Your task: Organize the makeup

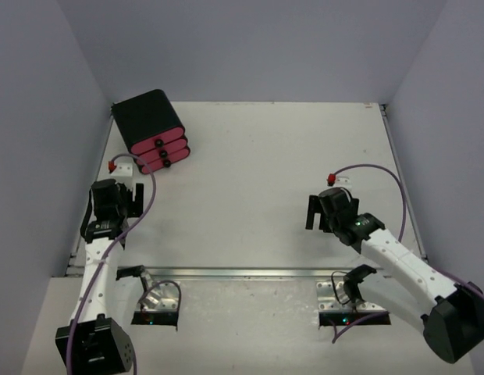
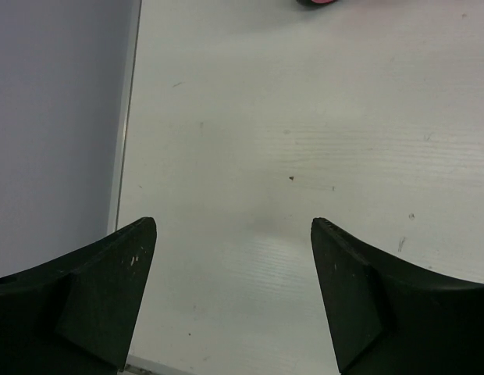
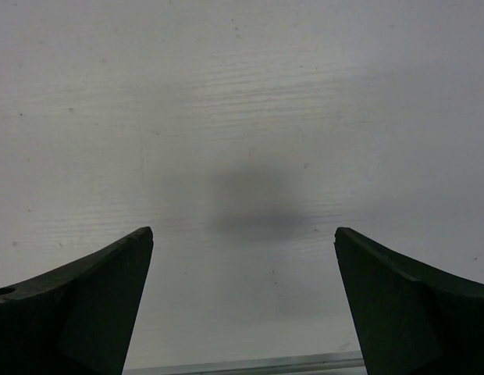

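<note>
No makeup shows in any view; it is out of view. My left gripper [image 1: 130,199] hangs over the table's left side, below the black box, and in the left wrist view [image 2: 234,226] its jaws stand apart with only bare white table between them. My right gripper [image 1: 320,212] is over the right half of the table. In the right wrist view [image 3: 243,233] its jaws are spread wide over bare table and its own shadow, holding nothing.
A large black box with pink drawers [image 1: 152,131] stands at the back left, all three drawers closed; a sliver of it [image 2: 316,2] shows at the top of the left wrist view. A metal rail [image 1: 242,273] runs along the table's near edge. Grey walls enclose left, back and right.
</note>
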